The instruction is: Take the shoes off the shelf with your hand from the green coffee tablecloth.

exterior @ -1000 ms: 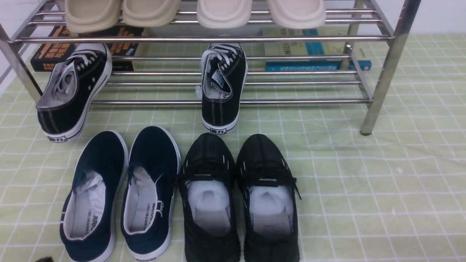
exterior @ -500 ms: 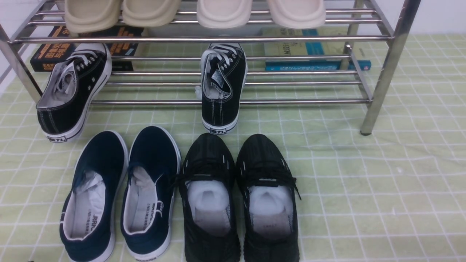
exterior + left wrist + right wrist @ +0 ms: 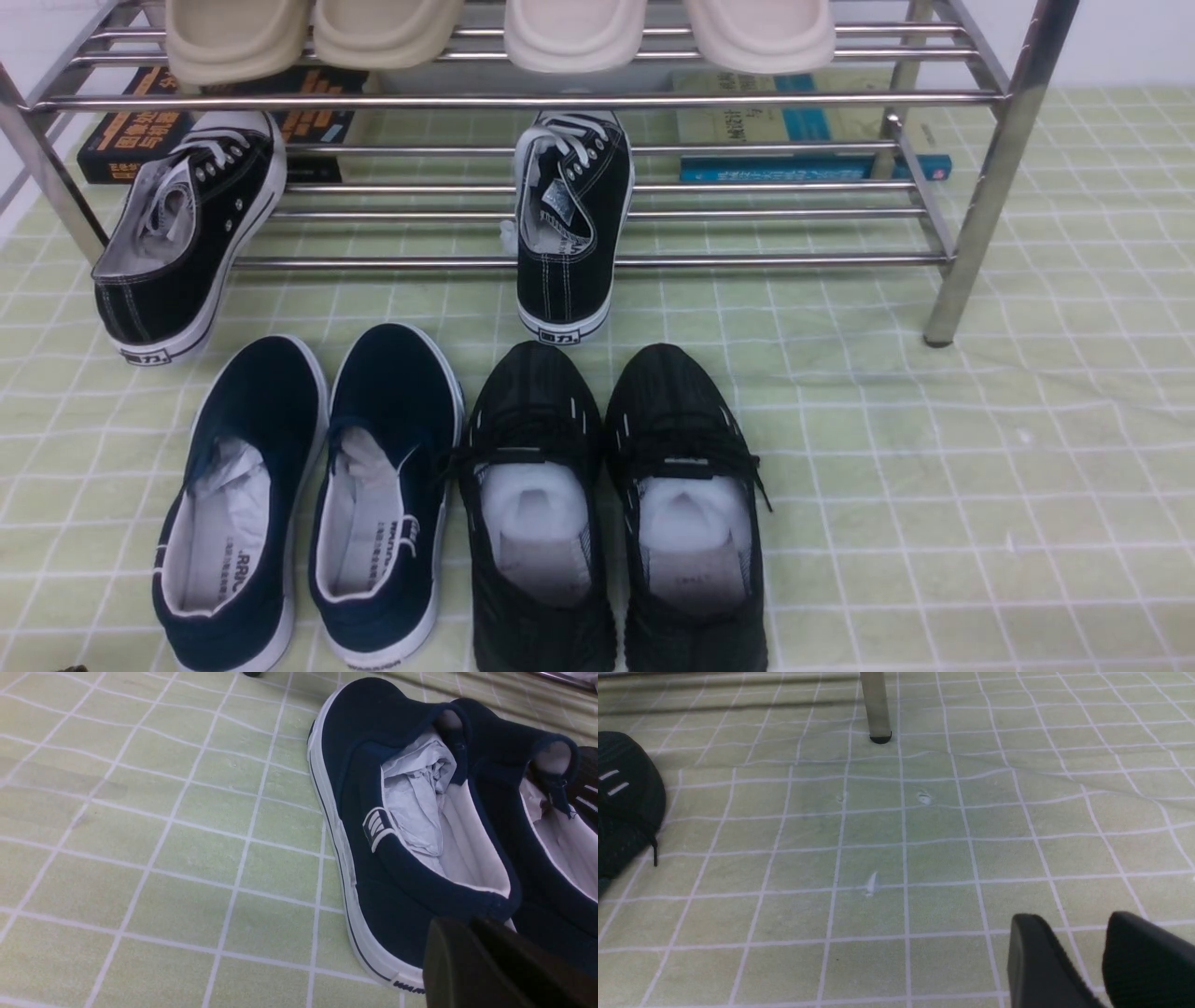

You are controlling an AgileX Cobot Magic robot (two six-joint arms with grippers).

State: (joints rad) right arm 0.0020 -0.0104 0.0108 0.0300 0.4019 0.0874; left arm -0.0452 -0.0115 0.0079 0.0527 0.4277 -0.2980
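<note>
The shoes, a navy-blue slip-on pair (image 3: 257, 392) with white soles and paper stuffing, stand side by side on the green coffee tablecloth (image 3: 934, 448) in front of the chrome shelf (image 3: 523, 100). In the left wrist view the nearer navy shoe (image 3: 373, 812) lies close by. My left gripper (image 3: 460, 924) hovers just behind its heel, fingers pressed together and holding nothing. Only a dark speck of it (image 3: 70, 668) shows at the front view's lower left edge. My right gripper (image 3: 1076, 919) hangs open over bare cloth, far from the shoes.
Two black mesh sneakers (image 3: 537, 420) stand right of the navy pair. Black white-laced canvas sneakers (image 3: 187, 233) (image 3: 569, 215) lean on the shelf's lower rail. Beige slippers (image 3: 373, 28) sit on the top tier, books (image 3: 803, 140) behind. A shelf leg (image 3: 876, 704) stands ahead of the right gripper.
The dark tip of my left gripper at the front view's lower left has slid down and left, almost out of frame. The shoes have not moved.
</note>
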